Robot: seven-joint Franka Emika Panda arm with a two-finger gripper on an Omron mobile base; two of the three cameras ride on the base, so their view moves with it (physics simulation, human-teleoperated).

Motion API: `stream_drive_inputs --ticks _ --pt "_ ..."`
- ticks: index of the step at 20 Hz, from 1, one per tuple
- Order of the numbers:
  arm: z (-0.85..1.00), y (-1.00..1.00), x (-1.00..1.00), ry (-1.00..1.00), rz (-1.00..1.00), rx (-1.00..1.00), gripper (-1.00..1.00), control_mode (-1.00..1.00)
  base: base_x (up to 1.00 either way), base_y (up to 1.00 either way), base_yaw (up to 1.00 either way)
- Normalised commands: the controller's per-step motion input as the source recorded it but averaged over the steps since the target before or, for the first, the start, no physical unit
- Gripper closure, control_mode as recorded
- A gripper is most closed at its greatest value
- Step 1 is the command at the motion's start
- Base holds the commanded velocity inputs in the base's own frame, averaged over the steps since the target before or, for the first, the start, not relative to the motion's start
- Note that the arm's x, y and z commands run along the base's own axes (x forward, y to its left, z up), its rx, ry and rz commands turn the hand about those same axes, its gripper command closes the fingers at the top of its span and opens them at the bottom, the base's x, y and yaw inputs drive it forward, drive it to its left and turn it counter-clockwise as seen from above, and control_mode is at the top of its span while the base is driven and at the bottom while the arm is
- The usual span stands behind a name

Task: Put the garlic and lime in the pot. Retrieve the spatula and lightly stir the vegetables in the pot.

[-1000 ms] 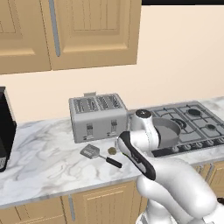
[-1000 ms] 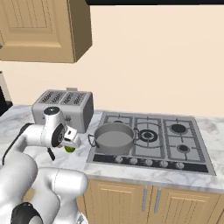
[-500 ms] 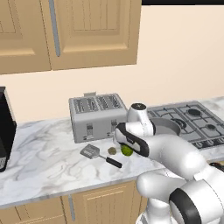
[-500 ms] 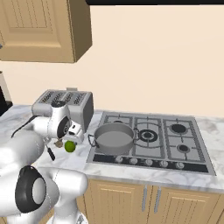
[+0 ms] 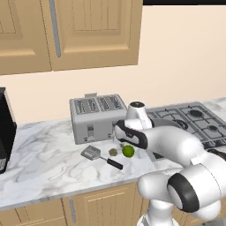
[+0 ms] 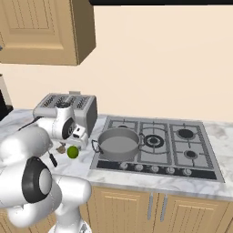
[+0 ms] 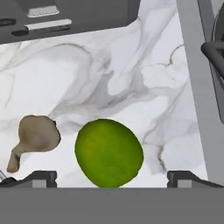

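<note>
The bright green lime (image 7: 108,152) lies on the marble counter, between my open gripper's (image 7: 112,178) two fingertips (image 7: 42,177), which stand wide to either side of it without touching. The tan garlic (image 7: 37,134) sits just beside the lime. In the left base view my gripper (image 5: 126,141) hangs right above the lime (image 5: 128,151), with the garlic (image 5: 113,152) and the spatula (image 5: 91,153) to its left. The grey pot (image 6: 119,143) stands on the stove's front left burner, to the right of the lime (image 6: 73,152) and the gripper (image 6: 77,141).
A silver toaster (image 5: 97,117) stands close behind the vegetables. The gas stove (image 6: 157,145) lies to the right, its edge (image 7: 197,87) near the lime. A black appliance (image 5: 5,128) sits at the counter's far left. Wall cabinets (image 5: 70,31) hang overhead.
The arm has shifted only slightly, keeping the hand just over the lime. The lime, garlic and spatula have stayed put.
</note>
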Motion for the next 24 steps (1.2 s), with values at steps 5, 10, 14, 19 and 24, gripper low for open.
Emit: stream_drive_inputs --ticks 5,10,14,19,24 --pt "-0.33 0.0 -0.05 0.03 0.0 0.0 -1.0 -1.0 0.0 0.0 0.0" --pt "-0.34 0.0 -0.03 0.05 0.0 0.0 -1.0 -1.0 0.0 0.0 0.0" --pt "-0.11 0.0 0.0 0.01 0.0 0.0 -1.0 -1.0 0.0 0.0 0.0" --pt "-0.05 0.0 0.0 0.01 0.0 0.0 -1.0 -1.0 0.0 0.0 0.0" --pt "0.0 0.0 0.0 0.0 0.0 0.0 1.0 -1.0 0.0 0.0 0.0"
